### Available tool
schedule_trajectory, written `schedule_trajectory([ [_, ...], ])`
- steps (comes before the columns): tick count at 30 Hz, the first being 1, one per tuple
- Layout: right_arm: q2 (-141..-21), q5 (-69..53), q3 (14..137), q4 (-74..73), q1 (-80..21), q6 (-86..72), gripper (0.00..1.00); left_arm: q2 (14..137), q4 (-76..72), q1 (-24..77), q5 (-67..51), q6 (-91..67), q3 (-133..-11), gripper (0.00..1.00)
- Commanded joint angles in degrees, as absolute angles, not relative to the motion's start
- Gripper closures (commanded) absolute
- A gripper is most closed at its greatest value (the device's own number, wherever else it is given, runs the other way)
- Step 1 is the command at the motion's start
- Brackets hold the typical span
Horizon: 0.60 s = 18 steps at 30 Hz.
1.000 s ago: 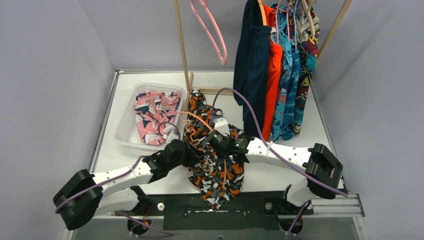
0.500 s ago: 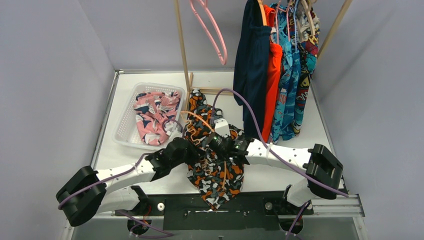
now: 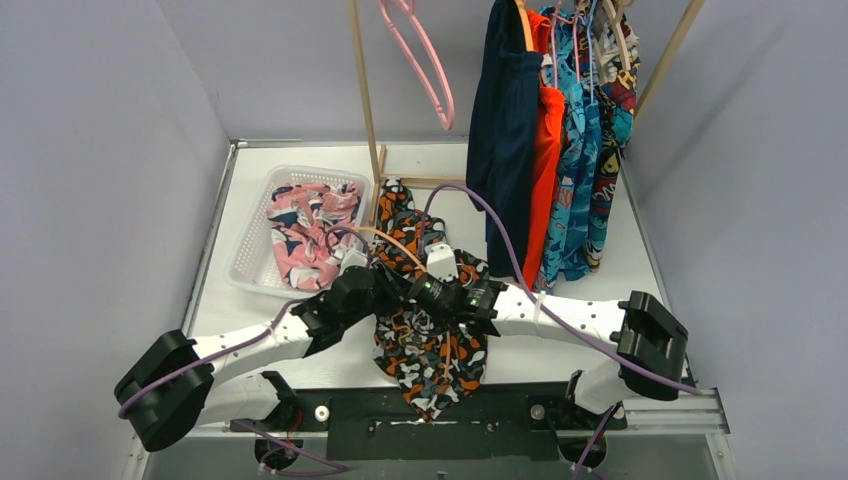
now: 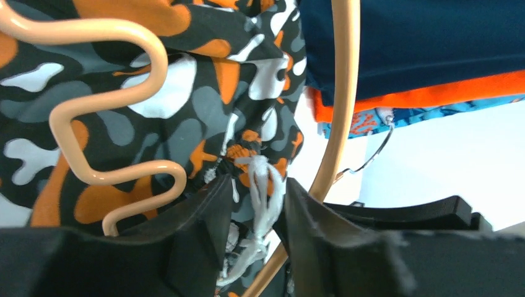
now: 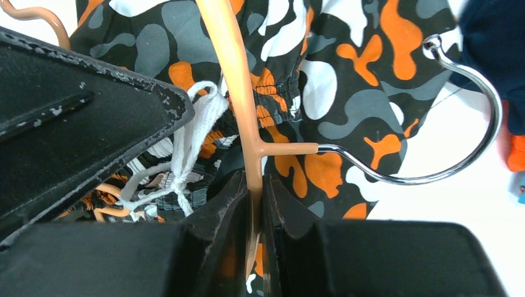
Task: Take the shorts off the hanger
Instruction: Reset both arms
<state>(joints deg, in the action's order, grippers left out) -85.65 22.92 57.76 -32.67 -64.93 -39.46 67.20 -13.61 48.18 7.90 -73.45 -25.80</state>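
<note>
**Two grippers at the peach hanger.** My right gripper (image 5: 255,185) was clamped on the neck of the peach hanger (image 5: 238,93), just below its metal hook (image 5: 408,180). My left gripper (image 4: 257,192) stood with its jaws narrowly apart around the white drawstring (image 4: 263,176) beside the hanger's bar; I could not tell whether they pinched it. The black-and-orange shorts (image 3: 430,350) lay on the table under the hanger.

Risk: pulling the cord alone could cinch the waistband onto the hanger's notched shoulder.

Only the overhead view showed the shorts' spread, and only the wrist views showed the jaws close up.
</note>
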Motion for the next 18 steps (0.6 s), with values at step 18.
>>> schedule_trajectory([
  [18, -60.15, 37.70, 52.58, -19.49, -65.63, -26.92, 1.00, 44.57, 5.82, 47.90, 13.04, -53.87, -39.34, 0.34],
])
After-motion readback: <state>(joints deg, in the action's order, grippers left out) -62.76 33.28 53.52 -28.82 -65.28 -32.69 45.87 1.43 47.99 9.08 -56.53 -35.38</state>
